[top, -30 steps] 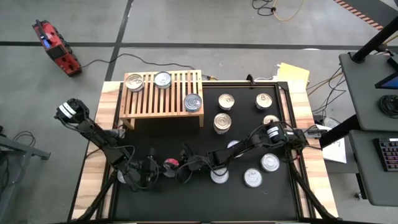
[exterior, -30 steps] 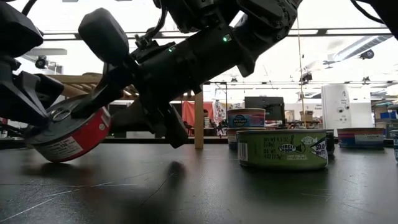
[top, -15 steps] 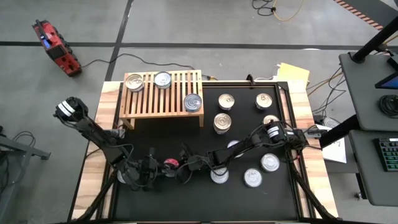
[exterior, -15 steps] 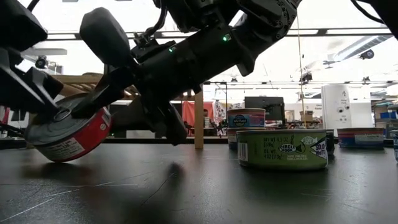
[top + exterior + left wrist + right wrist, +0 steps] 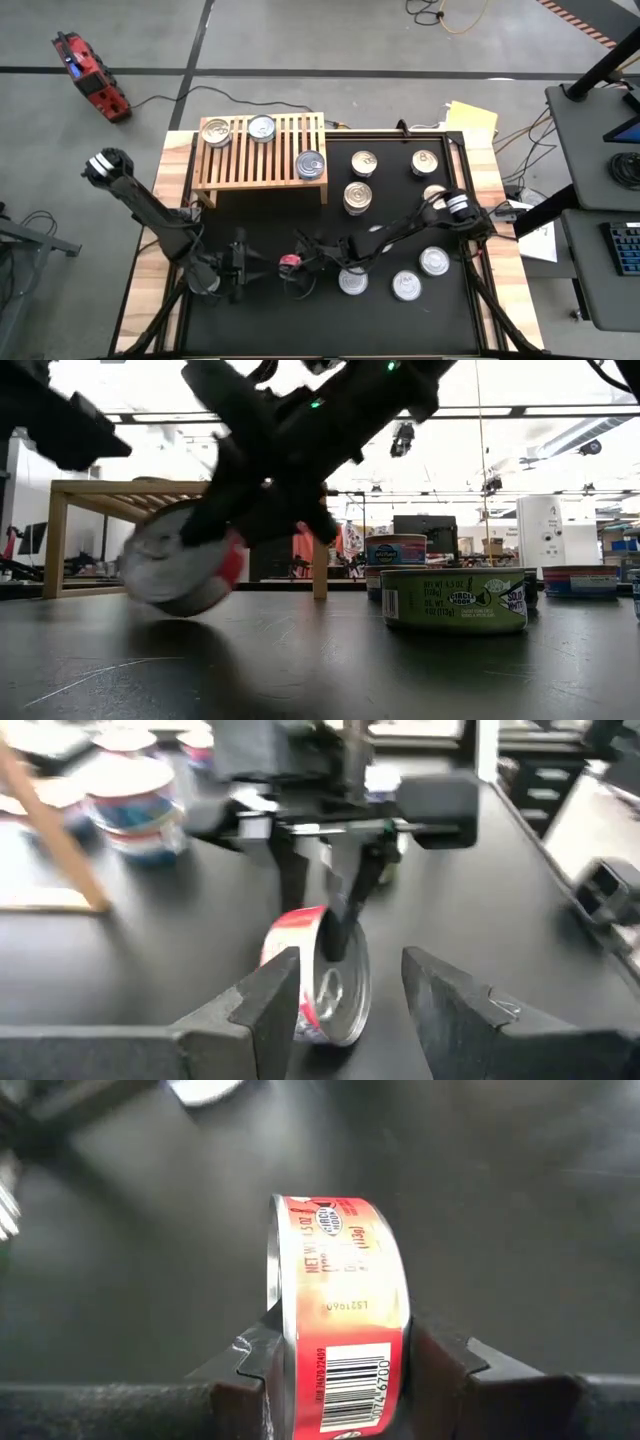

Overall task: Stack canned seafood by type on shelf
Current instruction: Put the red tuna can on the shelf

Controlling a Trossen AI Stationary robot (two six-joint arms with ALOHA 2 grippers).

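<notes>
A red-labelled can of the canned seafood stands on edge near the black mat's front, with my right gripper shut on it. My left gripper is open just to its left, fingers apart from it and raised. The light-wood shelf at the far left carries three cans on its slats, such as a silver-lidded can. Several more cans stand upright on the mat at the right, among them a green one. My right gripper pinches the red can's two flat ends between its fingers, the rounded label wall facing the wrist camera. The fingers come from the table's right, slanting down. The can is on edge, seemingly just clear of the mat.
Loose cans crowd the mat's right half under and around my right arm. The shelf's near right corner holds one can. The mat's raised frame runs along the left behind my left gripper.
My left gripper has opened, let go of the red can, and risen away toward the table's left. My right gripper has kept hold, rolled its wrist and carried the can up and a little toward the right; the can has turned from tilted to on edge.
</notes>
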